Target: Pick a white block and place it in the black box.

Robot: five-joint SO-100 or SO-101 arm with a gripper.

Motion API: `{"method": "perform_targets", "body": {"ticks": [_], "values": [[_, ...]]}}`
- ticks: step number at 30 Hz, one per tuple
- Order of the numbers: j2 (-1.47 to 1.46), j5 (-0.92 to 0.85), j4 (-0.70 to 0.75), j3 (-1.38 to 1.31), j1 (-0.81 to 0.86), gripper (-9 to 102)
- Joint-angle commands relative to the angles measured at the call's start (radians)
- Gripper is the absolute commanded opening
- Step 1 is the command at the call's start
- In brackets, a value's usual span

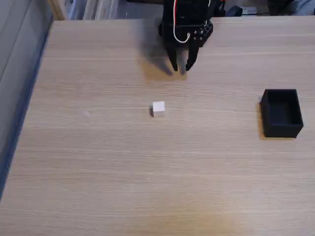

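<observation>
In the fixed view, the white block (158,108) is seen lying free on the wooden desk (123,172), slightly left of centre, with nothing touching it. The black box (281,112) stands well apart from it, out toward three o'clock near the desk's right edge, its open top facing up and its interior seemingly empty. The end effector (180,67) hangs at about one o'clock from the block, near the far edge of the desk, its two fingers pointed downward with a narrow gap between the tips; nothing is held.

The task is judged to be at its very start, with the grasp not yet made. Several failures can be foreseen. The gap between the fingers looks barely wider than the block, if at all, so unless it is widened before the descent, the cube could be struck from above or nudged away instead of straddled. Being so small and light, the block could also be tipped or squeezed out sideways if it is caught off-centre or across a corner. Later, the long carry toward three o'clock leaves room for slippage, and the thin walls of the box could be clipped or the box shoved if the release is made too low or off-line.
</observation>
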Motion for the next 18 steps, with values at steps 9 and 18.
{"method": "perform_targets", "body": {"ticks": [9, 18], "values": [[-0.31, -0.161, -0.173, -0.13, 0.21, 31], [-0.615, -0.181, -0.357, -0.245, 0.265, 32]]}}
